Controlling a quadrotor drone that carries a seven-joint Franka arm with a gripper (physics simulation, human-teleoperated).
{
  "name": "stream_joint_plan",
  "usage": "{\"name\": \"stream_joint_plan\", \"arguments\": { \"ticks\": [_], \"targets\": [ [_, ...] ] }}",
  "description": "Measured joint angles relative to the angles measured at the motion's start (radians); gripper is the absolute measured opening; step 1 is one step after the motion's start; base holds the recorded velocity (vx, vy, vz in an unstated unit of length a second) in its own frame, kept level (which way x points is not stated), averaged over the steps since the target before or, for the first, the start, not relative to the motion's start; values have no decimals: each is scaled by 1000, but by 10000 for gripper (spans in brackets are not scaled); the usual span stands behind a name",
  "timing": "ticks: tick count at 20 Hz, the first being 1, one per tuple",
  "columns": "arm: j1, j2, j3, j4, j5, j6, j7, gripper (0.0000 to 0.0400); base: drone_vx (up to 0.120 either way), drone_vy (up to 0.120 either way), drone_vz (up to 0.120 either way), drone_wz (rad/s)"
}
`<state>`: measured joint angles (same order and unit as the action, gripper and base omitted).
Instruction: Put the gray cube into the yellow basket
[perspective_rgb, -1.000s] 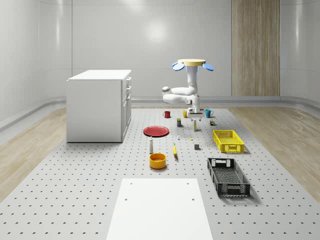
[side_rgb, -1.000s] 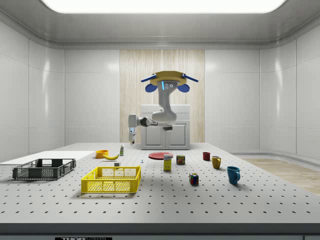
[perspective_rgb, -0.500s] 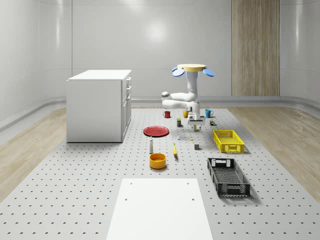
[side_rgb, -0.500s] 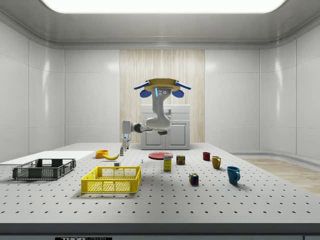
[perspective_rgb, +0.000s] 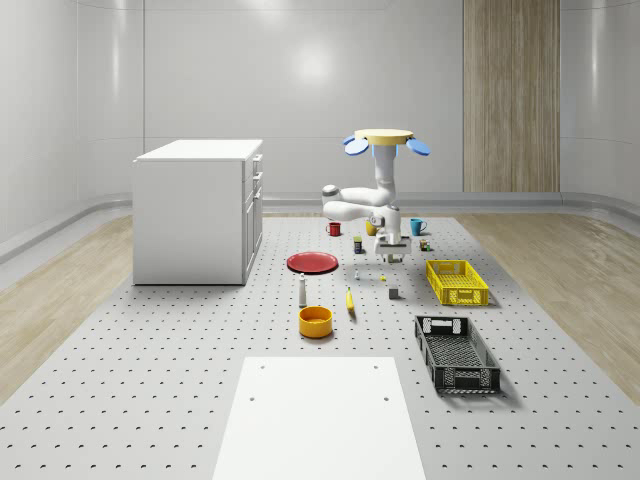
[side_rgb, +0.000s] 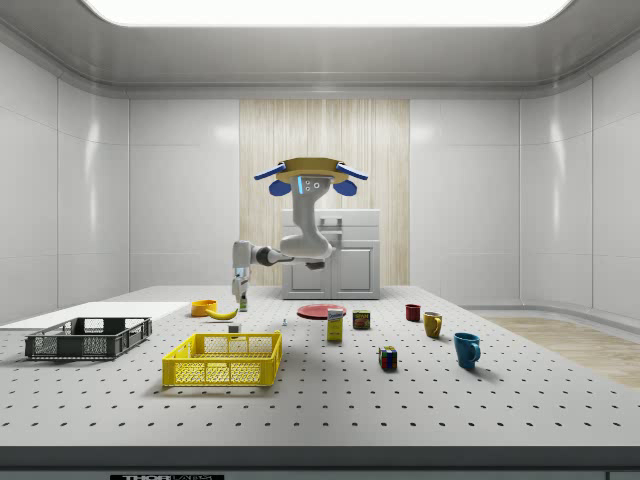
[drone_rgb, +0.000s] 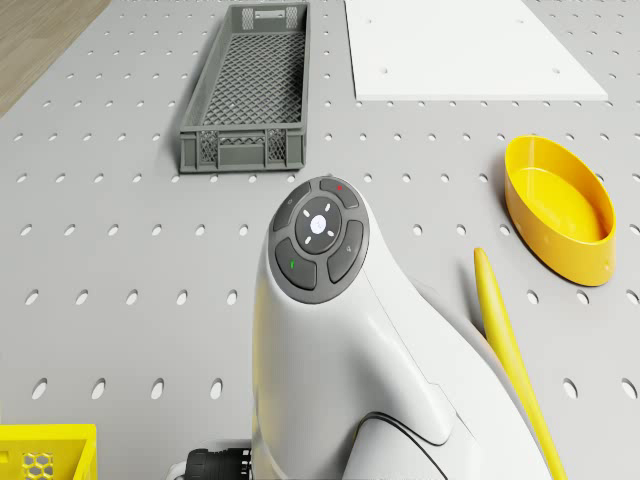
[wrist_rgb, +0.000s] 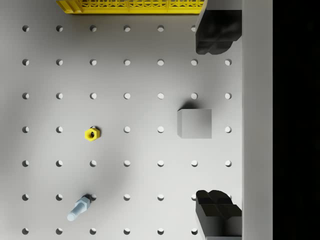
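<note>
The gray cube (perspective_rgb: 394, 293) sits on the perforated table just to the whole-scene view's left of the yellow basket (perspective_rgb: 457, 281). The drone (perspective_rgb: 385, 140) hovers over the table behind the cube, its arm bent forward and down. My gripper (perspective_rgb: 392, 257) hangs a short way above the cube, pointing straight down. In the wrist view the gripper (wrist_rgb: 218, 122) is open: its dark fingers (wrist_rgb: 218, 32) stand wide apart, and the cube (wrist_rgb: 195, 124) lies on the table below, roughly between them. The yellow basket's edge (wrist_rgb: 130, 6) runs along one side. In the side view the gripper (side_rgb: 241, 292) hangs above and behind the yellow basket (side_rgb: 223, 358).
A yellow nut (wrist_rgb: 92, 134) and a bolt (wrist_rgb: 79, 209) lie near the cube. A banana (perspective_rgb: 350, 300), orange bowl (perspective_rgb: 315, 321), red plate (perspective_rgb: 313, 262) and black basket (perspective_rgb: 456, 354) are around. Mugs (perspective_rgb: 417, 226) stand behind. A white cabinet (perspective_rgb: 200, 210) stands at the whole-scene view's left.
The drone and arm have shifted toward the side view's left, and the gripper has come lower, ending over the gray cube. The objects on the table have not moved.
</note>
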<state>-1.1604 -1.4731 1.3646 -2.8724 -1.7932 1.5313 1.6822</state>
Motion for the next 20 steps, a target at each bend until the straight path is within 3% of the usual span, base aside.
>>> {"name": "stream_joint_plan", "arguments": {
  "ticks": [4,10,20],
  "targets": [
    [-2,-7,1,0,3,7,1,400,50,0,-100,0],
    [-6,-19,-34,7,-28,29,1,400,7,0,0,0],
    [-31,-31,-188,52,-171,98,-1,400,0,0,0,0]
  ]
}}
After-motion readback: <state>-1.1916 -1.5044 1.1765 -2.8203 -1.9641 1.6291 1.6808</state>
